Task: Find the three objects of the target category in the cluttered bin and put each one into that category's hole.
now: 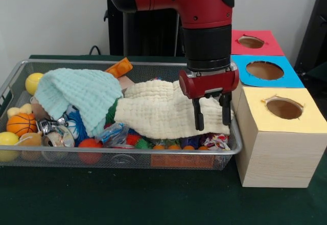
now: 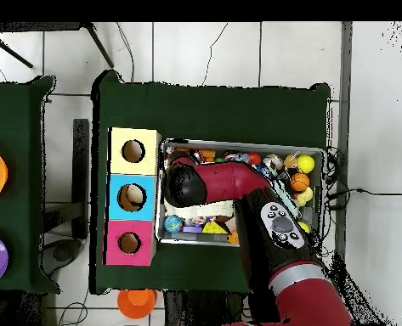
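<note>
Front view, gripper (image 1: 210, 114) apart and empty, over cream cloth (image 1: 158, 110) in wire bin (image 1: 122, 156)

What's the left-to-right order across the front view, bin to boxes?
Yellow ball → mint cloth → cream cloth → gripper, open → yellow box.

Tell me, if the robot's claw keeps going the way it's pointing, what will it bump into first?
Probably the cream cloth. The open claw points down at a slant over that cloth's end in the wire basket, beside the yellow box. Depth is hard to judge.
</note>
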You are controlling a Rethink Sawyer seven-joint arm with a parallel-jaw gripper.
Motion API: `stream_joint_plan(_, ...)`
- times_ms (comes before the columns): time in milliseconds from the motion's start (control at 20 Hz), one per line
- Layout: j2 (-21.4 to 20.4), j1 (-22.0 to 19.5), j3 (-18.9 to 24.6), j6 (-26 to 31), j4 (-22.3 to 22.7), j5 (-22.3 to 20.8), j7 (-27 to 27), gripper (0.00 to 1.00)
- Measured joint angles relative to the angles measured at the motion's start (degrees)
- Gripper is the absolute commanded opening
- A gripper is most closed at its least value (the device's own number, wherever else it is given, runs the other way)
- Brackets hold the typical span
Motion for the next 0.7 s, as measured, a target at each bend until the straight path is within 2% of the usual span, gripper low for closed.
stream_joint_plan(500,3.8,-0.6,0.0,-7.6,-0.1,-2.2,0.0,1.0)
stream_joint_plan(700,5.2,-0.7,0.0,-8.4,-0.1,-3.4,0.0,1.0)
